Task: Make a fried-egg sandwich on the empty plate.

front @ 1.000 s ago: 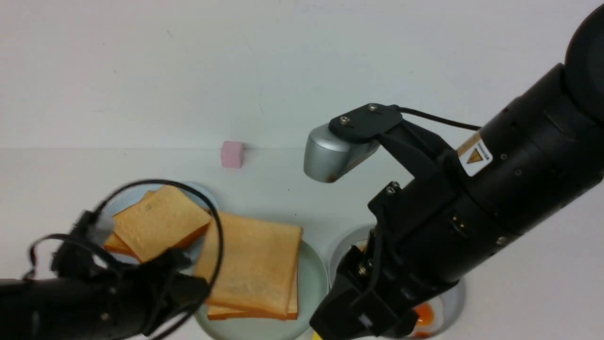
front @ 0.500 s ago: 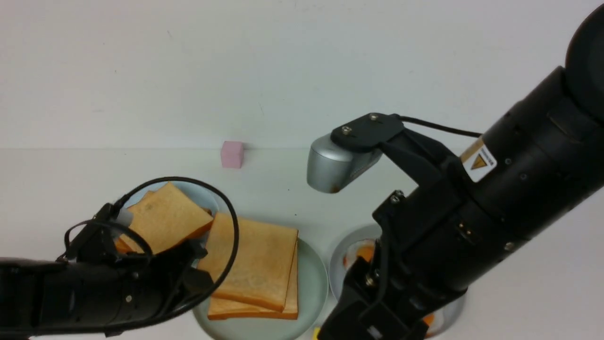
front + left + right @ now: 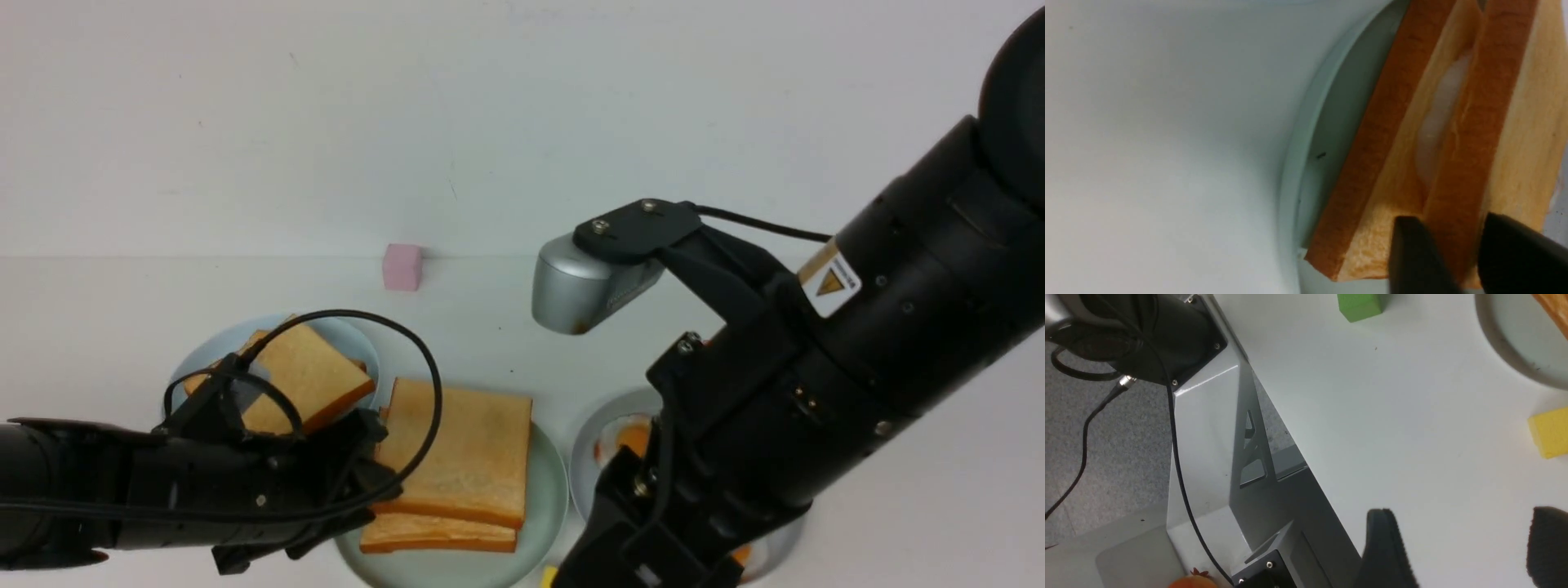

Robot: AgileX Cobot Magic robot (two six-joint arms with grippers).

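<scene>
The left gripper (image 3: pixel 1451 222), its jaws flanking the crust, clamped or loosened unclear, has lowered the tilted top slice flat, seemingly completing the golden-brown fried-egg toast sandwich (image 3: pixel 457 449) on the round mint-green plate (image 3: pixel 549 502).

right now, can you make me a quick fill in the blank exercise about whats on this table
1. Between the two slices of the fried-egg sandwich shows a white ___.
2. The sandwich lies on the mint-green plate, to the robot's ___ of the leftover toast pile.
3. The small cube beyond the toast pile is ___.
4. The right gripper is ___ and holds nothing.
Missing words: egg; right; pink; open.
</scene>
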